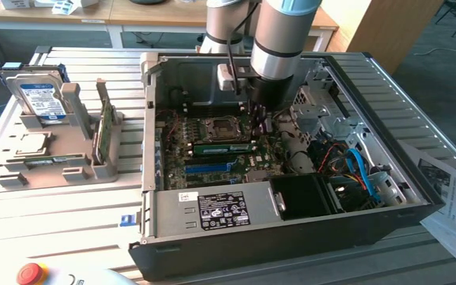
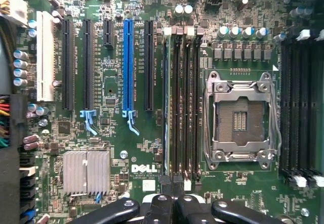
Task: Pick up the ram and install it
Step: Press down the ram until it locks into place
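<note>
Broadly, a pale slatted table point(image 1: 69, 202) with ribbed, metallic-looking boards carried everything. Wooden desks stood beyond its far edge, and printed sheets point(image 1: 450, 196) lay at the exterior view's right.

On the table lay an open black computer case point(image 1: 291, 237), boxy and steel-walled, with its side panel off. The grey arm point(image 1: 279, 35) — a smooth cylinder with a blue band — reached down into it from the far side. A silver power supply point(image 1: 212, 211) with a black label filled the case's near corner. Blue and black cables point(image 1: 358, 169) tangled toward the exterior view's right.

A grey plastic holder point(image 1: 69, 148), blocky and slotted, sat on the table at the exterior view's left. A silver hard drive point(image 1: 38, 95) with a blue-white label and a broad green card point(image 1: 103, 133) stood upright in it.

The green motherboard point(image 2: 111, 87) was dense with small parts: long black slots, one blue slot point(image 2: 127, 64), a ribbed aluminium heatsink point(image 2: 86, 171) and a square steel processor socket point(image 2: 239, 118).

The ram point(image 1: 221, 147) — a long, narrow green stick — stood on edge in the motherboard beside the socket, on its near side. The black gripper point(image 1: 253, 119) hung just above the board, close to the ram. Its jaws were closed, with nothing between them.

A red button point(image 1: 31, 273) sat at the near corner on the exterior view's left.
</note>
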You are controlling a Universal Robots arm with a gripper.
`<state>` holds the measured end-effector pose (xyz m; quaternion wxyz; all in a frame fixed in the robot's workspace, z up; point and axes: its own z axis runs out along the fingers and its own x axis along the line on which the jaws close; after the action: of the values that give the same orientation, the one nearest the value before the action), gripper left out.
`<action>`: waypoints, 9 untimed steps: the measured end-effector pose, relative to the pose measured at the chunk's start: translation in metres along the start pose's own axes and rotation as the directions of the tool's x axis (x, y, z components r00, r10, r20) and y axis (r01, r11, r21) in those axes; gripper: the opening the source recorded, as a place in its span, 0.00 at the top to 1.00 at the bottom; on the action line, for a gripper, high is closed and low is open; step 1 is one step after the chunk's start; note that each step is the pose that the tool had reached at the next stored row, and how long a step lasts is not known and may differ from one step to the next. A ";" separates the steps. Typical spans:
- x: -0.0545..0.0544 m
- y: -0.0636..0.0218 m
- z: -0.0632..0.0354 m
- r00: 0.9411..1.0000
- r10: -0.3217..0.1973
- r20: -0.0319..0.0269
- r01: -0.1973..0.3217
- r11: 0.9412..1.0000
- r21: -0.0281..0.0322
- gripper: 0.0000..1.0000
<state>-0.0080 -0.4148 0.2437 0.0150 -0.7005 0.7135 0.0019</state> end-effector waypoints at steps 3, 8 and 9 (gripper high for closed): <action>0.000 -0.0001 -0.0059 1.000 0.000 0.000 0.000 1.000 0.000 0.90; 0.000 -0.0002 -0.0062 1.000 0.000 0.000 0.000 1.000 0.000 0.90; 0.000 -0.0002 -0.0062 1.000 0.000 0.000 0.000 1.000 0.000 0.90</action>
<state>-0.0080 -0.4147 0.2499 0.0150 -0.7005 0.7135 0.0020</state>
